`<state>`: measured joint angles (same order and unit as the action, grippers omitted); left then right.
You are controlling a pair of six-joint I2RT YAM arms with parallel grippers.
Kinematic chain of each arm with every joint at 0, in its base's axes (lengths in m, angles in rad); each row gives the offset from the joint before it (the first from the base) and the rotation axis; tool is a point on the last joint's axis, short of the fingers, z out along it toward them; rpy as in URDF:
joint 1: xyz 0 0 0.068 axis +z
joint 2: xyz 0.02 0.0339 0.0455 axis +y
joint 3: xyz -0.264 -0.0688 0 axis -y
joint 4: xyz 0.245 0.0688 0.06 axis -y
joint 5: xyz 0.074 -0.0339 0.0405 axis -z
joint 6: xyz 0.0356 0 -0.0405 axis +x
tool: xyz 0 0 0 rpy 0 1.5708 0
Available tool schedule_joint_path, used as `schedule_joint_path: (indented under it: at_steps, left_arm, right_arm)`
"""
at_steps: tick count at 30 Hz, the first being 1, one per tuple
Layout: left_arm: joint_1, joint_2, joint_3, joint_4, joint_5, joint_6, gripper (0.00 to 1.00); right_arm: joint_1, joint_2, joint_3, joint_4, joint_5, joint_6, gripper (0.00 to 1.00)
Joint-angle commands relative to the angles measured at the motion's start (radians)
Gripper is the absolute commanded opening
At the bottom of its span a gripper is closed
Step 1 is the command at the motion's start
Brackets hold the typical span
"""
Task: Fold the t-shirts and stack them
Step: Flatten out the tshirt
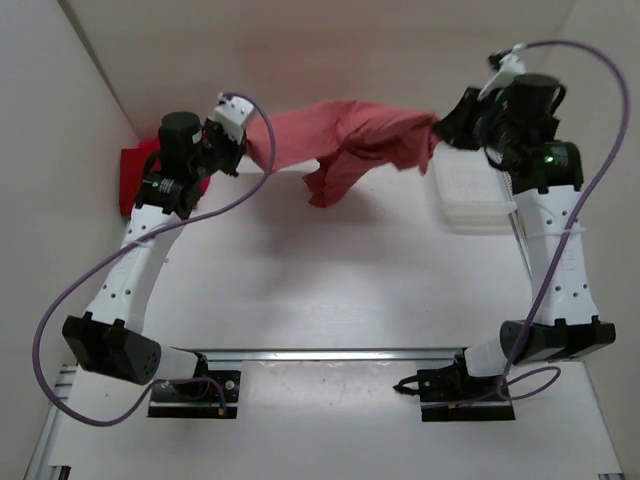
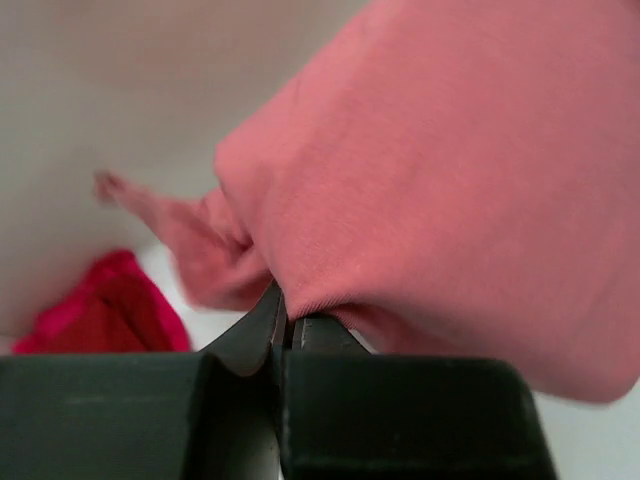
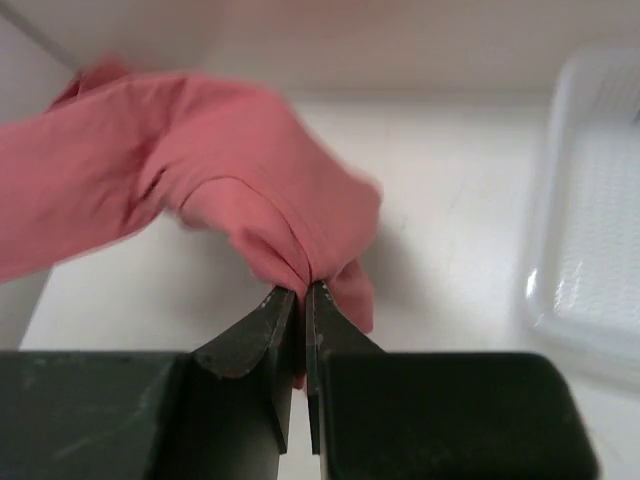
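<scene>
Faded salmon pink cloth t-shirt (image 1: 350,140) hangs over the far white table (image 1: 330,290), its ends pinched by clenched left fingers (image 2: 250,340) and right fingers (image 3: 250,340); best stretched evenly taut before lowering flat.

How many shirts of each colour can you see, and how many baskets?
Pink shirt: 1
Red shirt, partly behind an arm: 1
White basket: 1
Total: 3
</scene>
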<state>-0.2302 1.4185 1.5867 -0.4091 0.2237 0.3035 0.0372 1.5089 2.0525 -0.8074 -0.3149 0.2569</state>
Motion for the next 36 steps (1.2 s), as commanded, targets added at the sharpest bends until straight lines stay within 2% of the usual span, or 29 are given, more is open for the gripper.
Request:
schedule_joint_path:
  at_steps: [1, 3, 5, 8, 9, 11, 17, 19, 21, 23, 25, 29, 31, 36]
  left_arm:
    - [0.037, -0.036, -0.169, -0.143, 0.098, 0.094, 0.00]
    - [0.107, -0.084, -0.250, -0.192, 0.115, 0.135, 0.00]
    - [0.156, -0.131, -0.295, -0.255, 0.117, 0.193, 0.00]
    - [0.229, -0.147, -0.279, -0.328, 0.127, 0.239, 0.00]
    - [0.285, -0.147, -0.234, -0.350, 0.137, 0.232, 0.00]
    - [0.310, -0.148, -0.151, -0.344, 0.144, 0.180, 0.00]
    - [0.365, -0.136, 0.172, -0.249, 0.138, 0.001, 0.00]
    - [0.365, -0.127, 0.307, -0.252, 0.131, -0.024, 0.00]
    - [0.365, -0.125, 0.364, -0.257, 0.147, -0.053, 0.00]
    - [0.359, -0.141, 0.375, -0.247, 0.155, -0.058, 0.00]
    - [0.356, -0.159, 0.340, -0.209, 0.170, -0.082, 0.00]
    - [0.359, -0.162, 0.254, -0.203, 0.177, -0.092, 0.00]
    - [0.356, -0.164, 0.205, -0.203, 0.183, -0.089, 0.00]
    - [0.244, -0.107, 0.043, -0.204, 0.115, -0.030, 0.00]
  right_arm:
    - [0.076, -0.093, -0.236, 0.009, 0.023, -0.007, 0.00]
    - [0.082, -0.217, -0.470, 0.060, 0.014, 0.046, 0.00]
    - [0.081, -0.304, -0.614, 0.088, 0.008, 0.064, 0.00]
    - [0.034, -0.403, -0.721, 0.096, -0.055, 0.081, 0.00]
    - [0.024, -0.420, -0.697, 0.088, -0.061, 0.071, 0.00]
    - [0.004, -0.418, -0.597, 0.016, -0.021, 0.045, 0.00]
    - [0.013, -0.276, -0.047, -0.237, 0.068, -0.050, 0.00]
    - [-0.025, -0.233, 0.142, -0.292, 0.056, -0.062, 0.00]
    - [-0.104, -0.237, 0.199, -0.300, -0.005, -0.068, 0.00]
    - [-0.158, -0.297, 0.149, -0.245, -0.042, -0.062, 0.00]
    - [-0.194, -0.335, -0.011, -0.143, -0.098, -0.036, 0.00]
    - [-0.113, -0.369, -0.193, -0.023, -0.092, 0.028, 0.00]
    - [-0.039, -0.343, -0.227, 0.022, -0.056, 0.033, 0.00]
    - [-0.024, -0.179, -0.288, 0.124, -0.119, 0.045, 0.01]
